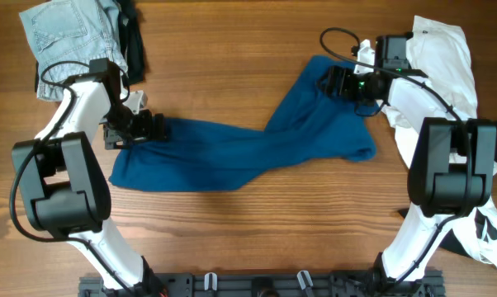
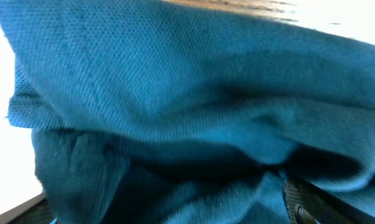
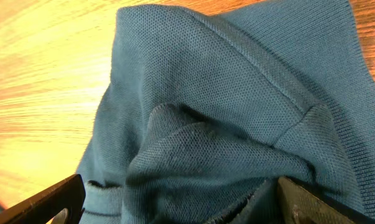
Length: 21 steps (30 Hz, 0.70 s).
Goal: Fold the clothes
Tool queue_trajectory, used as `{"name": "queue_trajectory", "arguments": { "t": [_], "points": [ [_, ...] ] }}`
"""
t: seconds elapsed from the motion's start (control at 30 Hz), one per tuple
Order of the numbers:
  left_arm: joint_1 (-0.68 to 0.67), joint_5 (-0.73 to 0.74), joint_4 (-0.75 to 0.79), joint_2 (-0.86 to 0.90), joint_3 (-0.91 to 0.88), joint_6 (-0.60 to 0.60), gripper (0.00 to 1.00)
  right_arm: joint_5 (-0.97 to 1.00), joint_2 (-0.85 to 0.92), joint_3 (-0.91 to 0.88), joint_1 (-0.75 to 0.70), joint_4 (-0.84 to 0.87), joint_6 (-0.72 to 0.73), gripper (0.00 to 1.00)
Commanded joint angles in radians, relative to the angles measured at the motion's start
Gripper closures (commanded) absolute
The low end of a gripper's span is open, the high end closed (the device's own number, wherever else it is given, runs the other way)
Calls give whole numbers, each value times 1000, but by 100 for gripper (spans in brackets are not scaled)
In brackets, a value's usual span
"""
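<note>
The dark blue garment [image 1: 232,153] lies limp on the wooden table, stretched in a band from the lower left to the upper right. My left gripper [image 1: 153,128] is down at its left end. Blue cloth [image 2: 175,81] fills the left wrist view. Both fingers show, at the lower left and lower right, so the jaws [image 2: 175,208] look open with cloth bunched between them. My right gripper [image 1: 335,82] is at the garment's upper right end. In the right wrist view its fingers [image 3: 175,202] stand wide apart, with a raised fold of the blue cloth [image 3: 225,93] between them.
A light denim piece [image 1: 67,33] and a dark cloth [image 1: 133,41] lie at the back left. A white garment with black marks [image 1: 442,58] lies at the back right under the right arm, and more white cloth [image 1: 492,235] hangs at the front right edge.
</note>
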Motion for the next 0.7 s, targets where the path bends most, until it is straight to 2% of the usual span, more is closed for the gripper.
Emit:
{"name": "queue_trajectory", "arguments": {
  "t": [0.0, 0.07, 0.1, 0.17, 0.2, 0.23, 0.3, 0.37, 0.43, 0.53, 0.6, 0.67],
  "points": [
    [-19, -15, 45, 22, -68, 22, 9, -117, 85, -34, -34, -26, 0, 1],
    [-21, -14, 60, 23, -103, 18, 27, -143, 85, -34, -54, -32, 1, 1],
    [-21, -10, 67, 23, -117, 18, 42, -146, 85, -34, -63, -36, 0, 1],
    [-21, 41, 92, 23, -138, 18, 77, -154, 85, -34, -80, -47, 0, 1],
    [-21, 101, 126, 23, -144, 18, 89, -165, 85, -34, -86, -50, 0, 0],
    [-21, 147, 163, 23, -147, 18, 95, -174, 85, -34, -86, -51, -1, 1],
    [-21, 192, 219, 21, -147, 13, 96, -209, 83, -34, -86, -63, -39, 4],
    [3, 189, 209, 0, -127, -15, 96, -208, 70, -34, -86, -88, -77, 10],
    [50, 180, 150, -39, -77, -19, 96, -208, 55, -34, -86, -93, -78, 11],
    [140, 44, 13, -134, 59, -17, 96, -208, 33, -34, -86, -122, -78, 11],
    [190, 29, -62, -174, 157, 48, 96, -204, 33, -34, -85, -164, -82, 11],
    [224, 30, -110, -179, 246, 49, 96, -204, 33, -34, -84, -180, -98, 11]
  ]
}}
